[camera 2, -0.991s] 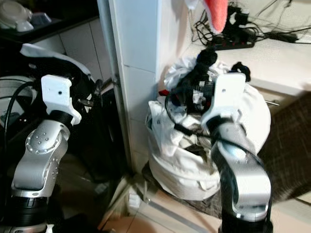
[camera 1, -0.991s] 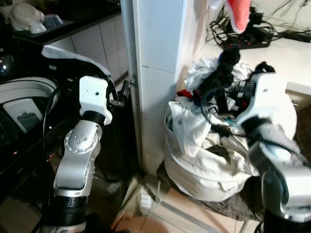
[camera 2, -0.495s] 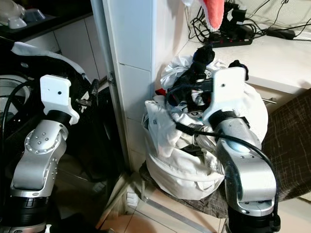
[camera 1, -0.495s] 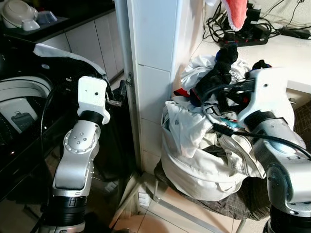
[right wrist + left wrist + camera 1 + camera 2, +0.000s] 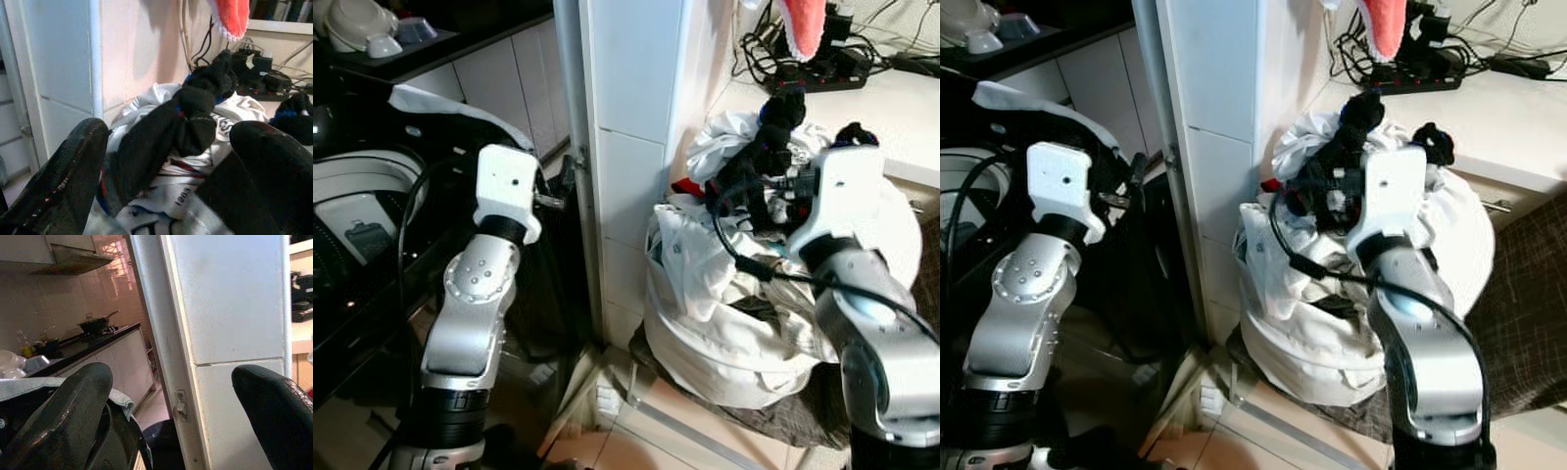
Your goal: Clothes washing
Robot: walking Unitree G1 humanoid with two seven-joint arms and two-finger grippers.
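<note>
Laundry (image 5: 724,294) is seen from the left eye heaped in a white bag beside the tiled pillar (image 5: 626,147), under the worktop (image 5: 901,108) edge, with a black garment (image 5: 773,132) on top. From the right eye, the washing machine (image 5: 960,196) is seen beyond the left arm. In the left wrist view, the left pincer (image 5: 166,416) is spread wide and empty. In the right wrist view, the right pincer (image 5: 166,166) is spread wide toward the black garment, judged soft, light, and best gripped at a bunched fold.
</note>
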